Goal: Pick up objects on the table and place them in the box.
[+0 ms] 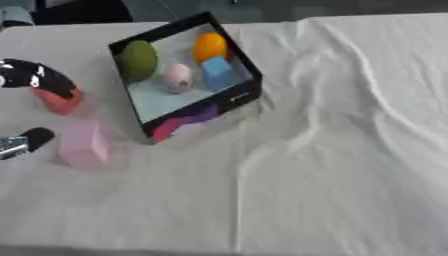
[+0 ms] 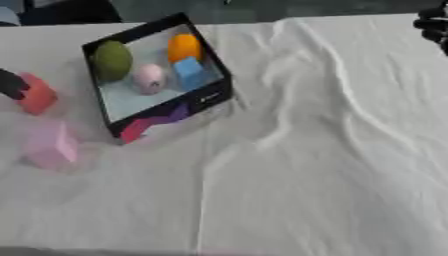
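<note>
Nearest, at 8 o'clock, a pale pink block (image 1: 83,143) stands on the white cloth-covered table (image 1: 332,165); left hand (image 1: 39,80), at 9 o'clock, hangs open over a red block (image 1: 59,101). Black-walled open box (image 1: 229,99), at 11 o'clock, holds a green ball (image 1: 138,60), orange ball (image 1: 210,47), pink egg (image 1: 178,77) and blue cube (image 1: 218,73); right hand (image 2: 432,25), at 2 o'clock, state indeterminate.

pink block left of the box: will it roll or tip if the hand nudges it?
The pink block looks flat-sided and boxy, so it would more likely slide than roll. It stands about as tall as wide, so a high push might tip it. The white cloth under it is wrinkled and could bunch and catch its base.
</note>
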{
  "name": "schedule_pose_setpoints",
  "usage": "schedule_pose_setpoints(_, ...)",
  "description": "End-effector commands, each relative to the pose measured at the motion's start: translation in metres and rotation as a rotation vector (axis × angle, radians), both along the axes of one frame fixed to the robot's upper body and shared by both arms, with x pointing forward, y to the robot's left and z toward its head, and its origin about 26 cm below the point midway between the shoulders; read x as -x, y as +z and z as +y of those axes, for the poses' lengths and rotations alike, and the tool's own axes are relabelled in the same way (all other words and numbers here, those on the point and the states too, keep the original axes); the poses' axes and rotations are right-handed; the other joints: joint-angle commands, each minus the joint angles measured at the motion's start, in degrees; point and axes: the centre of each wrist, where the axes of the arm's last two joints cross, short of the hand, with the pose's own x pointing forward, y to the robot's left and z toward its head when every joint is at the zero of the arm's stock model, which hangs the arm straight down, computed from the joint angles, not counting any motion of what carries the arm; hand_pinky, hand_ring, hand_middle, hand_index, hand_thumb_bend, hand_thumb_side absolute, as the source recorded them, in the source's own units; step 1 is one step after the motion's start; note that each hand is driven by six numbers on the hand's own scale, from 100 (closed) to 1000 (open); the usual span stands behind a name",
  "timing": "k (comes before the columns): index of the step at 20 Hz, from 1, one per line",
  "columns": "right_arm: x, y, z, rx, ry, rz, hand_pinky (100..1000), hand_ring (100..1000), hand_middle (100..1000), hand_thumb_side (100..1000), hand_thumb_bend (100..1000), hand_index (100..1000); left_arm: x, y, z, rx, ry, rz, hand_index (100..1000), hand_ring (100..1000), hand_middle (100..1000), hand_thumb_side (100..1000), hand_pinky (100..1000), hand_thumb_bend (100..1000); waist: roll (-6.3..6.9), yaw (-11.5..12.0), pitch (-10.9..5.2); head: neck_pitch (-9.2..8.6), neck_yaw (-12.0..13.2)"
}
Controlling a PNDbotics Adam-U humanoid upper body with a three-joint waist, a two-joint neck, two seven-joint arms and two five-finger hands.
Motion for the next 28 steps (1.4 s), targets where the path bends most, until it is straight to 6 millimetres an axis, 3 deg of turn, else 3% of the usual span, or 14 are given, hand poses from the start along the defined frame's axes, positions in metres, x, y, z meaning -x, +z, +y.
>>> schedule_pose_setpoints(1,0.000,0.007,0.000,0.018,-0.009,-0.008,908,768,653,605,100,869,-0.003,0.005,-0.001,0.026,0.034,-0.024,862,957,857,574,984,207,0.64,-0.1,0.11,-0.20,0.0)
schedule_pose_setpoints(7,-0.001,0.005,0.000,0.012,-0.023,0.008,908,765,650,609,100,867,-0.010,-0.005,-0.007,0.072,0.072,-0.022,868,973,869,572,996,205,0.69,-0.3,0.24,-0.31,0.2)
schedule_pose_setpoints(10,-0.002,0.004,0.001,0.006,-0.027,0.016,907,763,648,618,100,865,-0.013,-0.012,-0.008,0.066,0.094,-0.009,873,976,870,615,998,208,0.75,-0.4,0.26,-0.43,0.3)
schedule_pose_setpoints(13,-0.002,0.003,0.002,0.000,-0.025,0.024,907,761,645,622,100,863,-0.016,-0.018,-0.008,0.023,0.097,0.021,879,993,875,772,1000,312,0.78,-0.5,0.26,-0.42,0.4)
schedule_pose_setpoints(16,-0.003,0.002,0.003,-0.002,-0.029,0.034,906,758,642,629,100,860,-0.016,-0.018,-0.008,-0.027,0.063,0.016,875,999,870,796,1000,380,0.77,-0.5,0.31,-0.39,0.3)
schedule_pose_setpoints(18,-0.003,0.001,0.004,-0.004,-0.030,0.041,906,757,641,634,100,860,-0.015,-0.018,-0.008,-0.055,0.024,0.013,880,1000,878,593,1000,372,0.78,-0.5,0.37,-0.31,0.3)
schedule_pose_setpoints(19,-0.003,0.000,0.004,-0.005,-0.030,0.044,906,756,640,637,100,859,-0.015,-0.018,-0.008,-0.066,0.010,0.015,886,1000,877,392,1000,390,0.77,-0.5,0.39,-0.29,0.4)
schedule_pose_setpoints(22,-0.003,0.000,0.005,-0.007,-0.026,0.049,906,755,638,639,100,858,-0.017,-0.019,-0.006,-0.087,-0.008,0.024,895,1000,882,179,1000,469,0.77,-0.5,0.42,-0.32,0.4)
schedule_pose_setpoints(24,-0.004,-0.001,0.006,-0.007,-0.027,0.053,905,754,638,641,100,857,-0.018,-0.020,-0.005,-0.098,-0.007,0.025,896,1000,877,100,1000,506,0.78,-0.5,0.42,-0.41,0.4)
schedule_pose_setpoints(28,-0.003,-0.002,0.007,-0.006,-0.026,0.061,905,754,637,644,100,855,-0.020,-0.022,-0.003,-0.099,0.015,0.017,896,1000,866,100,1000,545,0.82,-0.5,0.41,-0.57,0.5)
